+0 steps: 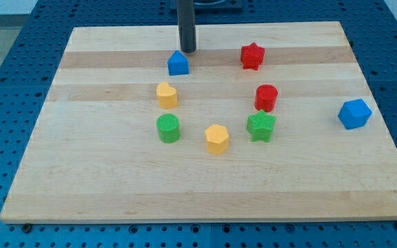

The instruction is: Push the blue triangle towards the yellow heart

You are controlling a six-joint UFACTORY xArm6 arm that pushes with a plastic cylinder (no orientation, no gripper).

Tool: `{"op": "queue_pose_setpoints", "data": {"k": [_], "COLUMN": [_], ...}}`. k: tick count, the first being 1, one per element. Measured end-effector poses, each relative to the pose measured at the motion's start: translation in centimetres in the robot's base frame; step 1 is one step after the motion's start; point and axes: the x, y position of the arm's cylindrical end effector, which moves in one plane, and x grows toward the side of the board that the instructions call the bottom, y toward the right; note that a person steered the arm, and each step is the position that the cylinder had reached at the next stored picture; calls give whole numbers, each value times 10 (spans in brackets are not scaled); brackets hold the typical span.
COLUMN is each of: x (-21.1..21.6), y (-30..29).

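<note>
Near the board (pixel 205 207) top edge, my tip (pixel 187 51) just above blue triangle (pixel 178 63), yellow heart (pixel 167 94) below.

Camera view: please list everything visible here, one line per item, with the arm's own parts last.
Board: 1, light wood, fills most of the view.
Blue triangle: 1, blue, top centre-left.
Yellow heart: 1, yellow, just below the triangle.
Red star: 1, red, top, right of centre.
Red cylinder: 1, red, below the red star.
Green star: 1, green, below the red cylinder.
Yellow hexagon: 1, yellow, bottom centre.
Green cylinder: 1, green, below the heart.
Blue cube: 1, blue, far right.
My tip: 1, dark, just above the triangle.
</note>
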Motion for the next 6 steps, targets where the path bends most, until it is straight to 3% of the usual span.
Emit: {"op": "queue_pose_setpoints", "data": {"k": [6], "x": [86], "y": [-1]}}
